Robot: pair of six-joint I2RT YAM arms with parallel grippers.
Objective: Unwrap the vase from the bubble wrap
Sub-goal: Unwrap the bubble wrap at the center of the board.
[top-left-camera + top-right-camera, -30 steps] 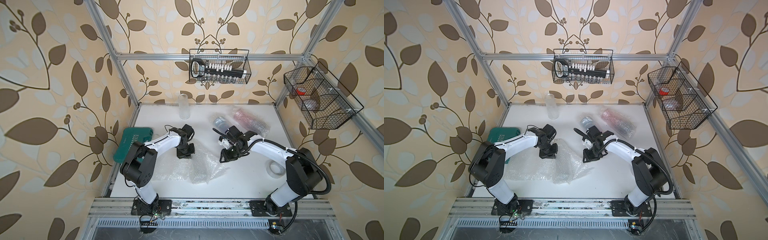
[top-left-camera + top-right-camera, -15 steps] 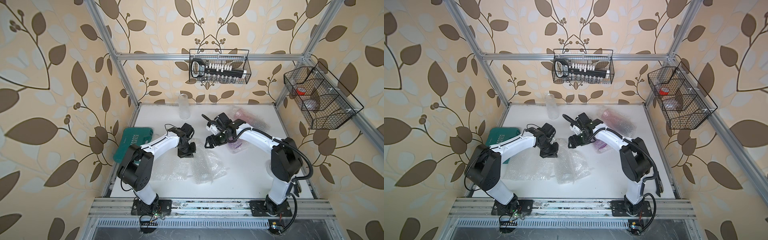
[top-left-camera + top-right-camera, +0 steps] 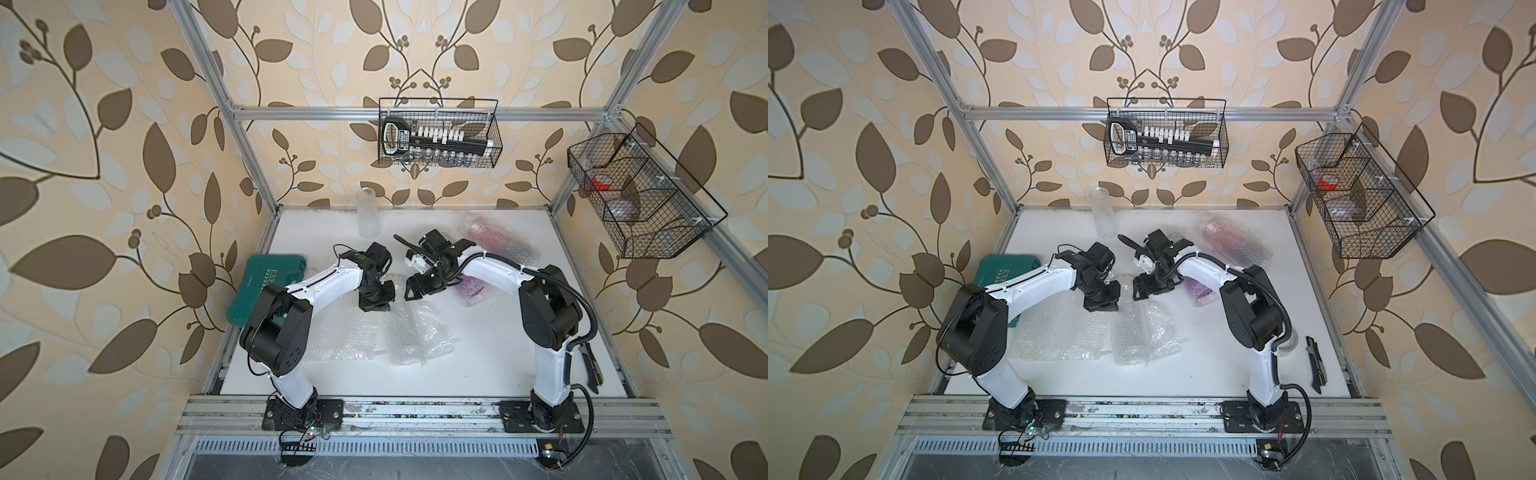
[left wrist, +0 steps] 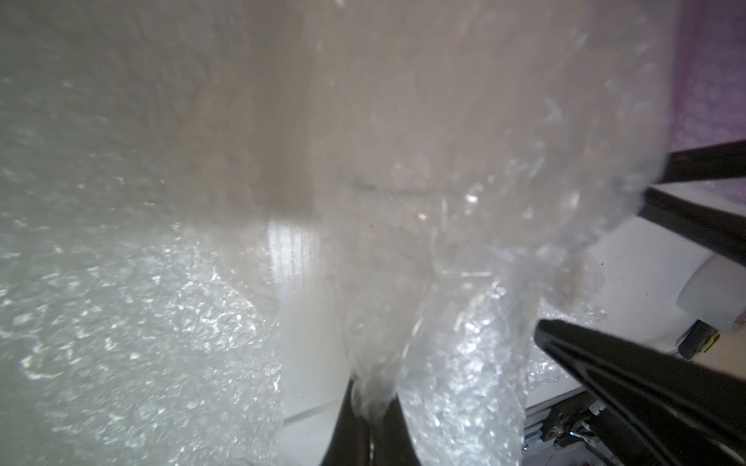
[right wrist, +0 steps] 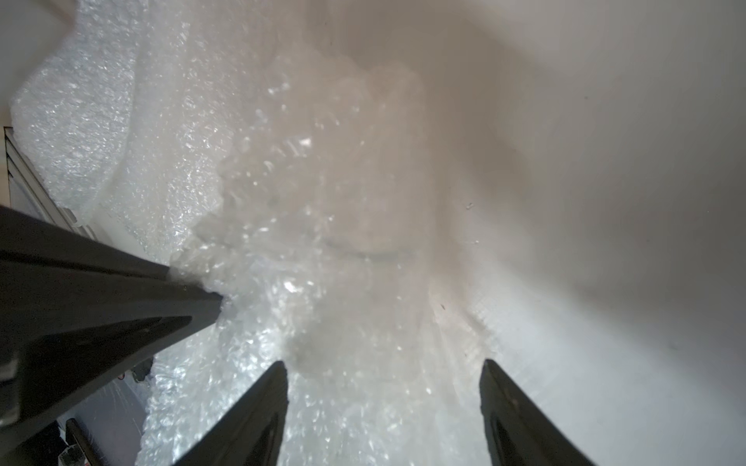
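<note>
Seen from above, two robot arms reach toward the middle of a white table (image 3: 490, 365). Crumpled sheets of clear bubble wrap (image 3: 399, 336) lie spread near the table's centre, between the claws and the arm bases. The left claw (image 3: 376, 306) points down at the wrap's far edge and is clamped tight on it. In the left wrist view, a gathered fold of wrap rises from between its black fingers (image 4: 343, 423). The right claw (image 3: 415, 289) hangs just beside the left one, above the same edge, jaws apart and gripping nothing. A purple object (image 3: 471, 291) lies partly hidden beneath the right arm. A clear glass cylinder (image 3: 368, 214) stands upright at the back.
</note>
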